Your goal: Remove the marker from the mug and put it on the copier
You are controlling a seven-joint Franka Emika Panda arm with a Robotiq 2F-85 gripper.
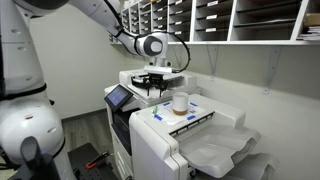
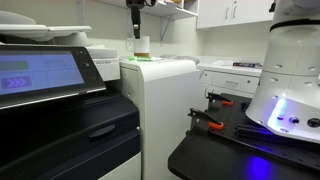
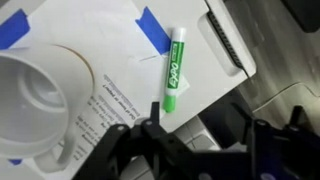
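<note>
In the wrist view the green marker (image 3: 174, 72) lies flat on a white sheet on top of the copier (image 3: 120, 30), to the right of the mug. The white mug (image 3: 40, 95) stands upright and its inside looks empty. My gripper (image 3: 198, 110) is open and empty; its left fingertip is just below the marker's lower end. In both exterior views the gripper (image 1: 157, 90) (image 2: 135, 25) hovers well above the copier top (image 1: 205, 135) (image 2: 155, 62), beside the mug (image 1: 180, 102) (image 2: 141, 46). The marker is small but visible there.
Blue tape labels (image 3: 155, 30) hold the sheet on the copier top. The dark touch panel (image 1: 119, 97) (image 2: 40, 72) sits at the copier's front. Wall mail slots (image 1: 220, 18) hang above. Grey output trays (image 1: 225, 155) stick out at the side.
</note>
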